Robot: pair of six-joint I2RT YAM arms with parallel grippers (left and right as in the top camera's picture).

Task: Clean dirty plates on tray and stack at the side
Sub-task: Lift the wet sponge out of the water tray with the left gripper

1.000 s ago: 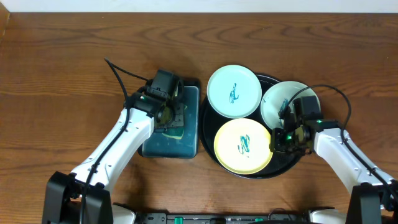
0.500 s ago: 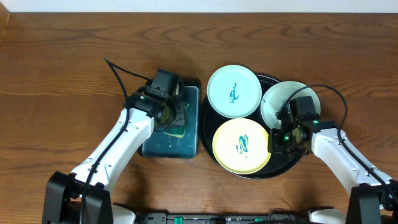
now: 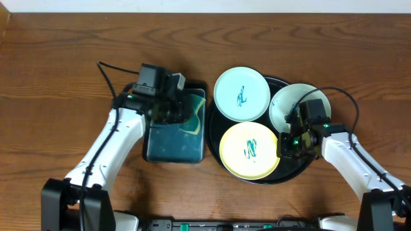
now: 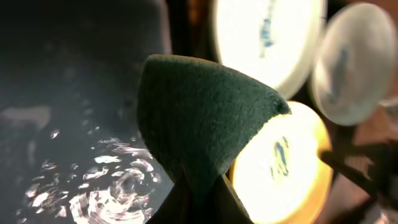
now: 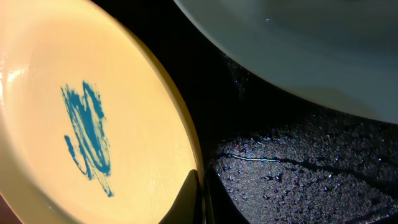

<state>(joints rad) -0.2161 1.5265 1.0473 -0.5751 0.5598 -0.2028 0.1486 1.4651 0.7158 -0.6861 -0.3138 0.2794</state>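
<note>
Three plates lie on the round black tray (image 3: pixel 292 173): a pale mint plate (image 3: pixel 241 94) at the back, a white plate (image 3: pixel 289 106) at the right, a pale yellow plate (image 3: pixel 249 151) in front. The mint and yellow ones carry teal scribbles. My right gripper (image 3: pixel 283 145) is shut on the yellow plate's right rim (image 5: pixel 186 155). My left gripper (image 3: pixel 174 110) is shut on a green and yellow sponge (image 4: pixel 205 124) and holds it above the teal tray (image 3: pixel 173 147).
The rectangular teal tray holds wet suds (image 4: pixel 93 186) and sits just left of the black tray. Bare wooden table (image 3: pixel 64 64) lies to the left and behind. The right arm's cable loops over the white plate.
My left gripper has lifted the sponge off the teal tray and swung back and left. The right gripper stays on the yellow plate's rim.
</note>
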